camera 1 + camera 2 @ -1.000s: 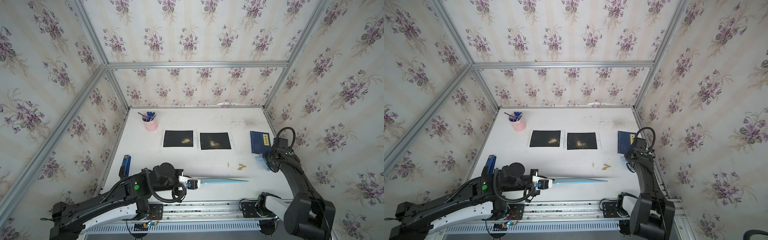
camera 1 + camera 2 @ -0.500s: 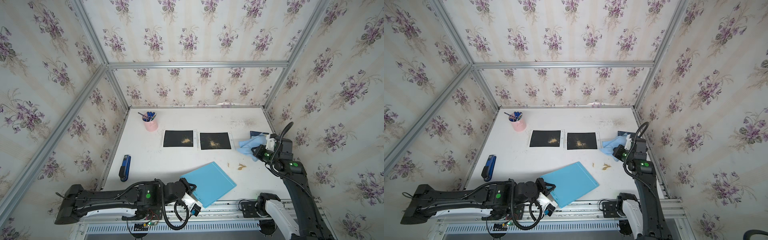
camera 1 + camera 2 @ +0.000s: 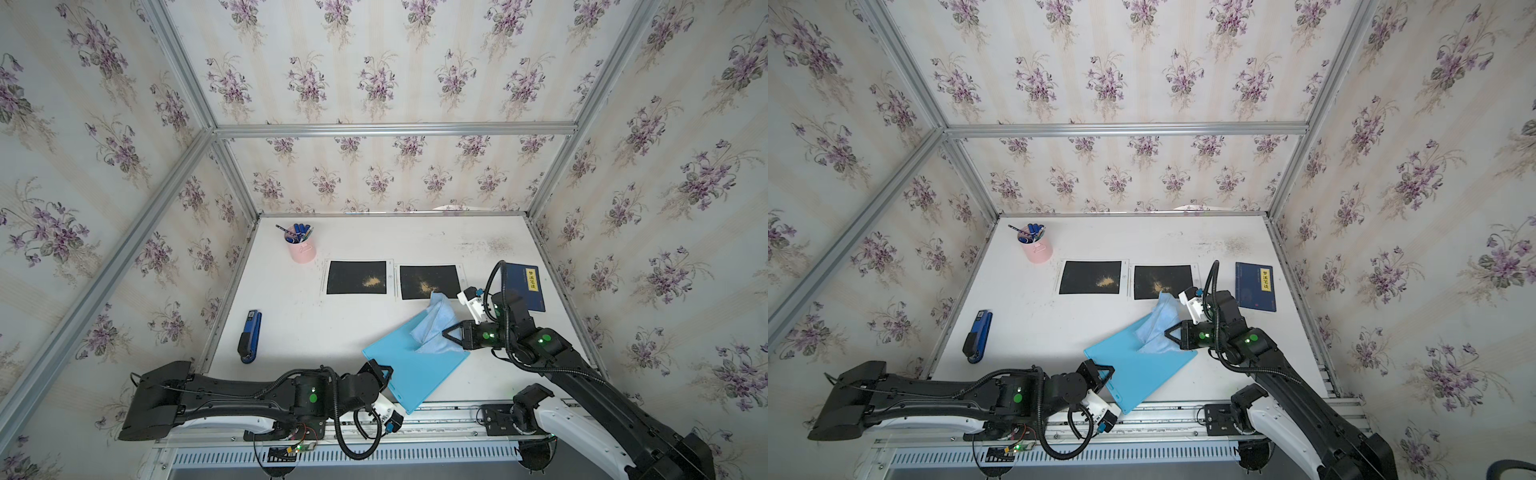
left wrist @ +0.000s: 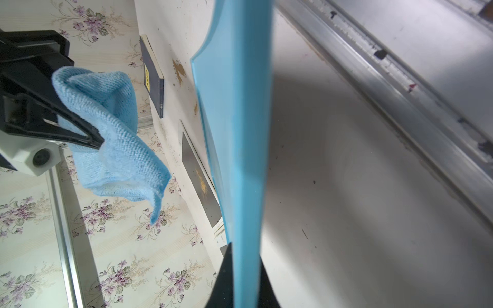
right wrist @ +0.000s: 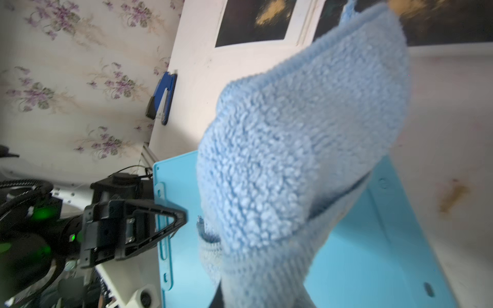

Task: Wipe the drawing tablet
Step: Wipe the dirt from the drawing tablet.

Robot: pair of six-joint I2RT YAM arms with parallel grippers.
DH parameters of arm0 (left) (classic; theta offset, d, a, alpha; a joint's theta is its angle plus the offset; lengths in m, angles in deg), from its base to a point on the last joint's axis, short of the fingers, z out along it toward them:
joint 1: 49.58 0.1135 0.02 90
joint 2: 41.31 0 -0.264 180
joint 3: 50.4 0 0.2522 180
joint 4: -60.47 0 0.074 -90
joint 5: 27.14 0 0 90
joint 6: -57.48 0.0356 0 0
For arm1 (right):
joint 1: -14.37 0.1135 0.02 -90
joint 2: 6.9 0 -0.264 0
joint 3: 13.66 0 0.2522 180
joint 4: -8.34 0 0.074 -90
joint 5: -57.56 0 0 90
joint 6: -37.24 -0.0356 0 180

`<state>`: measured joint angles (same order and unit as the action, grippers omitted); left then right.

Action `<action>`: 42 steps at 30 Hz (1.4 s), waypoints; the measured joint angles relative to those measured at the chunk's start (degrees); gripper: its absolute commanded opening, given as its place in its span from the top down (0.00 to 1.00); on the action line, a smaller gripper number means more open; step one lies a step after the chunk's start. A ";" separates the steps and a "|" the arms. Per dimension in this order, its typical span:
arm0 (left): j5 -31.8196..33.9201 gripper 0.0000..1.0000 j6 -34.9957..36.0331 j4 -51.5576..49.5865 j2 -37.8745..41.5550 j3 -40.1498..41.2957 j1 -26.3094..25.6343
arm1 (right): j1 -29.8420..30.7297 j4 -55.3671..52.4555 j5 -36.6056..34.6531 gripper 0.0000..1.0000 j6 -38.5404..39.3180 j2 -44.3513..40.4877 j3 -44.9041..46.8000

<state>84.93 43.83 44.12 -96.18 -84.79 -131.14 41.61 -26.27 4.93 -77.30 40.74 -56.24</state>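
left arm stretched low along the counter [image 3: 316,328] front, left gripper [image 3: 389,380] pinching the near edge of the flat light-blue plastic drawing tablet [image 3: 415,374], which is tilted up above the front of the counter. right arm bent inward, right gripper [image 3: 446,334] pinching a pale blue microfibre cloth [image 3: 434,326] hanging just off the tablet. pink cylindrical cup [image 3: 302,251] holds pens [image 3: 297,232].

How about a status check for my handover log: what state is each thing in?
drawing tablet: lifted, gripped at one edge.
left gripper: shut on the drawing tablet.
right gripper: shut on the cloth.
cloth: bunched, hanging from the jaws.
pen cup: upright, holding pens.
stapler: closed, lying flat.
notebook: closed, flat.
black mats: flat, dusted with yellowish powder.
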 measured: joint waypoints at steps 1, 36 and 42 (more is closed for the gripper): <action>0.00 1.00 -0.42 0.02 -0.26 -0.22 0.00 | 0.33 0.63 2.01 1.00 0.26 0.26 0.57; -2.34 1.00 -3.41 -5.55 4.90 -1.53 -0.37 | 9.92 5.53 -33.35 1.00 -4.00 29.81 -6.34; -2.16 1.00 -3.41 -5.49 4.70 -1.53 -0.48 | 14.12 5.90 -26.18 1.00 -1.62 28.57 -7.30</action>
<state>82.76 40.42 38.64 -91.48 -86.32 -131.62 55.73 -20.36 -21.26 -78.91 69.30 -63.54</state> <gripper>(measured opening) 0.089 0.092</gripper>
